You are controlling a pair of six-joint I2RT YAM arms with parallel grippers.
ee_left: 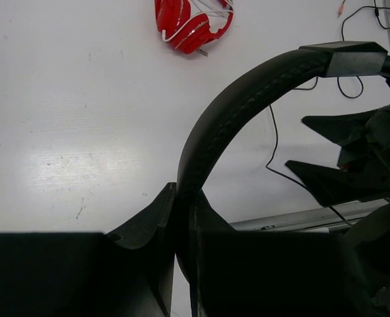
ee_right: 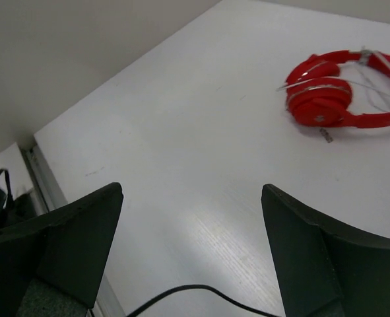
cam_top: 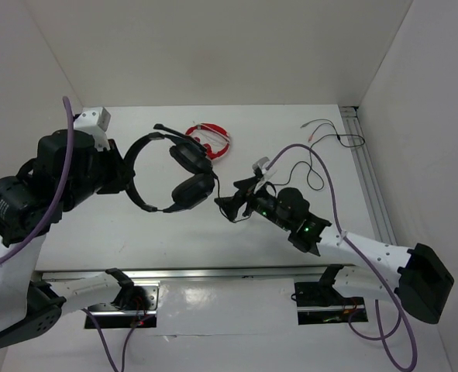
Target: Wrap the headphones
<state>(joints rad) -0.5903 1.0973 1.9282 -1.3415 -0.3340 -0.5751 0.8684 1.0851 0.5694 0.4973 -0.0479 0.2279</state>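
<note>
Two grippers are counted; the right gripper (ee_right: pixel 191 193) is spread wide, empty; the left gripper (ee_left: pixel 181 201) is clenched on the headband of the single black headphones (cam_top: pixel 190 174), left of centre in the air above the worktop (cam_top: pixel 174 244), long axis left-right, earcups pointing right; one red headset (cam_top: pixel 211 139) is seen beyond.

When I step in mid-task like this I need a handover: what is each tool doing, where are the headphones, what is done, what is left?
Left tool: shut on the headband of the headphones.
Right tool: open, empty, beside the earcups.
Cable: unwrapped, passing near the right tool and trailing loose to the far right.
Done: headband gripped.
Left: all of the wrapping.
</note>
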